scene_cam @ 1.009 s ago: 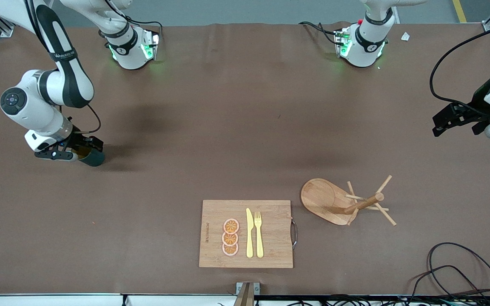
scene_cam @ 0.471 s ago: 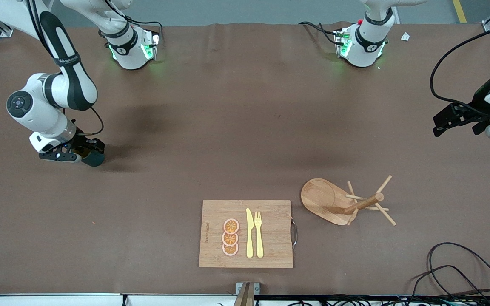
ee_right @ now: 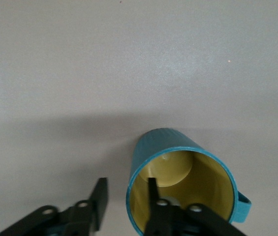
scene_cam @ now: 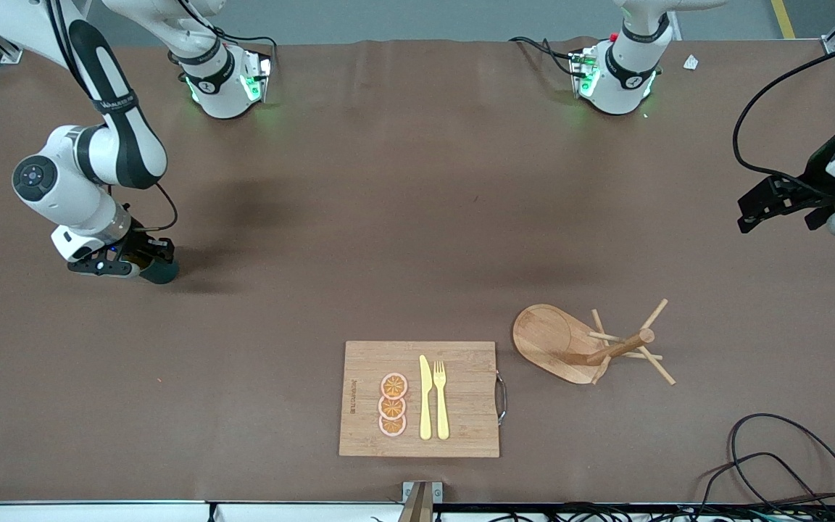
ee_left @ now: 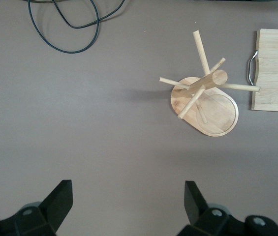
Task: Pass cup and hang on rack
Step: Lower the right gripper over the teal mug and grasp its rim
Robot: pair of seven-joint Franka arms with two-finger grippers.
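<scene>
R pincer (ee_right: 125, 199) straddles cup (ee_right: 180, 162) wall.

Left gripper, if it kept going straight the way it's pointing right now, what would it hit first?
Probably bare table. The left gripper hangs open and points down at brown surface; the rack stands off to one side of that line, though depth is hard to judge.

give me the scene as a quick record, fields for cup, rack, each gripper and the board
cup: cup upright on the table at the right arm's end
right gripper: right gripper one finger inside the cup, one outside, straddling its wall
left gripper: left gripper open, waiting above bare table
rack: rack standing, no cup on it
board: cutting board beside the rack
</scene>
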